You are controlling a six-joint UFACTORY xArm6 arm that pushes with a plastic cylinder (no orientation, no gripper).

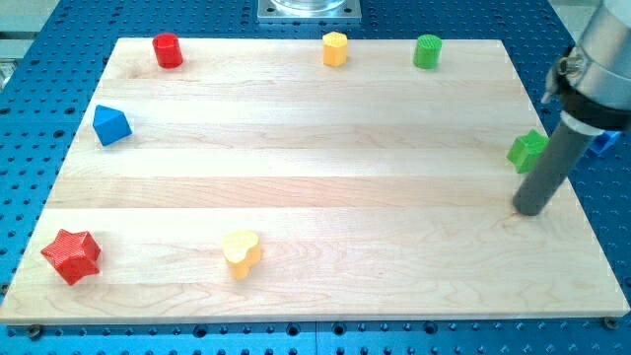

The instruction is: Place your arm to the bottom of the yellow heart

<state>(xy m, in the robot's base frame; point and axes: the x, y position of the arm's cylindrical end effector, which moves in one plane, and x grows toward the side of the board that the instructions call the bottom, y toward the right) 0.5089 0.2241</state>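
The yellow heart (pixel 242 252) lies near the view's bottom edge of the wooden board (pixel 315 177), left of centre. My tip (pixel 528 209) is at the board's right side, far to the right of the heart and a little higher in the view. It stands just below a green star (pixel 527 150), which the rod partly covers.
A red star (pixel 71 255) sits at bottom left, a blue block (pixel 110 125) at left. Along the top edge are a red cylinder (pixel 168 50), a yellow block (pixel 335 48) and a green cylinder (pixel 427 51). A blue block (pixel 603 141) shows behind the arm at the right edge.
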